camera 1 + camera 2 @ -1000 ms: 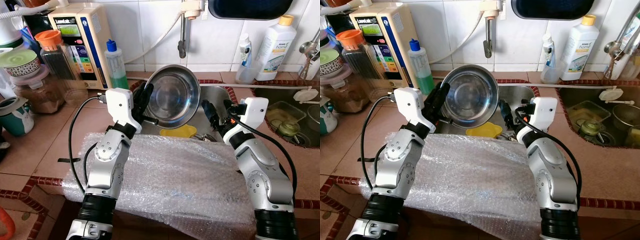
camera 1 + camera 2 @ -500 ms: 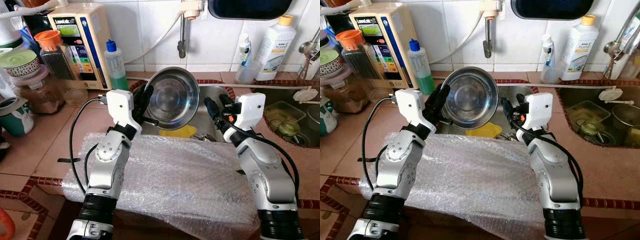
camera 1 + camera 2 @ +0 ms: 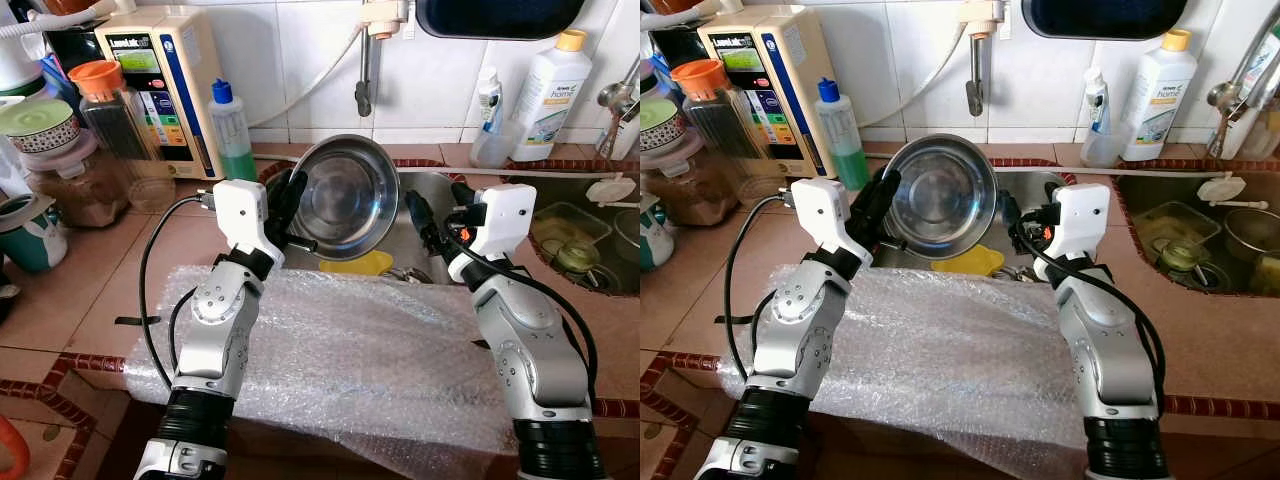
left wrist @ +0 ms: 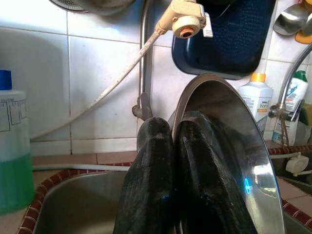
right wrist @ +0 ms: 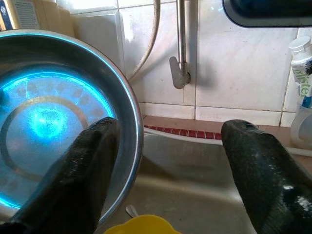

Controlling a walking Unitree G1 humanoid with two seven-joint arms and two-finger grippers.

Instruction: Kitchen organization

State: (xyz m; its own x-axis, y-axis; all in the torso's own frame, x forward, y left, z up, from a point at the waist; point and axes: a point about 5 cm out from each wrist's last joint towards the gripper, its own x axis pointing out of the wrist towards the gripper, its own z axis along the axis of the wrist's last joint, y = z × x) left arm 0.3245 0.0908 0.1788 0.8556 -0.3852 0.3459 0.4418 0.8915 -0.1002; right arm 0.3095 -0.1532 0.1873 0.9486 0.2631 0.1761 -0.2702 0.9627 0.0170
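A round steel bowl point(image 3: 345, 195) hangs tilted on its edge over the sink point(image 3: 428, 188), its hollow facing me. My left gripper point(image 3: 291, 203) is shut on the bowl's left rim, one finger inside and one behind, as the left wrist view shows with the fingers point(image 4: 148, 161) pressed against the bowl point(image 4: 234, 141). My right gripper point(image 3: 437, 208) stands open just right of the bowl. In the right wrist view the bowl's rim point(image 5: 131, 122) lies beside one finger point(image 5: 92, 161), with the sink between the two fingers.
A bubble wrap sheet point(image 3: 350, 350) covers the counter's front under both arms. A yellow item point(image 3: 357, 264) lies in the sink. A green-liquid bottle point(image 3: 232, 130), a water purifier point(image 3: 165, 80) and jars point(image 3: 80, 180) stand left. A white bottle point(image 3: 550, 95) and a second sink point(image 3: 575, 240) are right.
My right gripper has turned a little but stayed beside the bowl's right rim. The left gripper and bowl have barely moved.
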